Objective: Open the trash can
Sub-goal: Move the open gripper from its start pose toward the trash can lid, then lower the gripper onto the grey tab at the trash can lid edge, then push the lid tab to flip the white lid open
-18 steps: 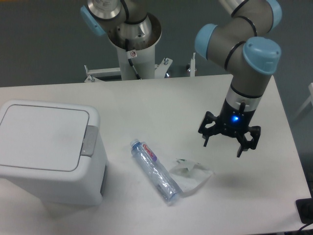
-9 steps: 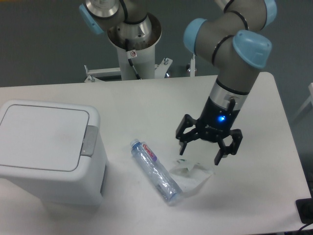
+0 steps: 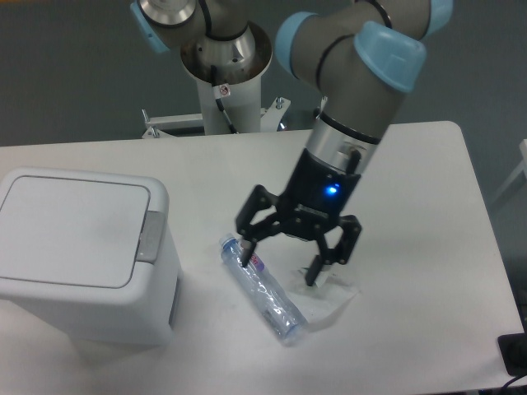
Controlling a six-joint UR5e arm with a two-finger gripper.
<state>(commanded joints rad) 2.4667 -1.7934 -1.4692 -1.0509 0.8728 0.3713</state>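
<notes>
Boxy white plastic trash can (image 3: pixel 78 255) with rounded corners, flat lid shut, at desk (image 3: pixel 428 164) left edge; black pincer (image 3: pixel 278 267) spread wide above clear ribbed cylindrical bottle (image 3: pixel 262 288) beside crumpled transparent wrapper (image 3: pixel 329 298).

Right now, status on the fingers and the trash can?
Gripper open, empty, above the plastic bottle. Trash can lid shut, latch tab untouched. Bottle and clear wrapper lie right of the can.

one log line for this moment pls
phase: approach | gripper: open, empty, above plastic bottle | trash can: lid shut, latch tab untouched | crumpled wrapper: beside bottle
</notes>
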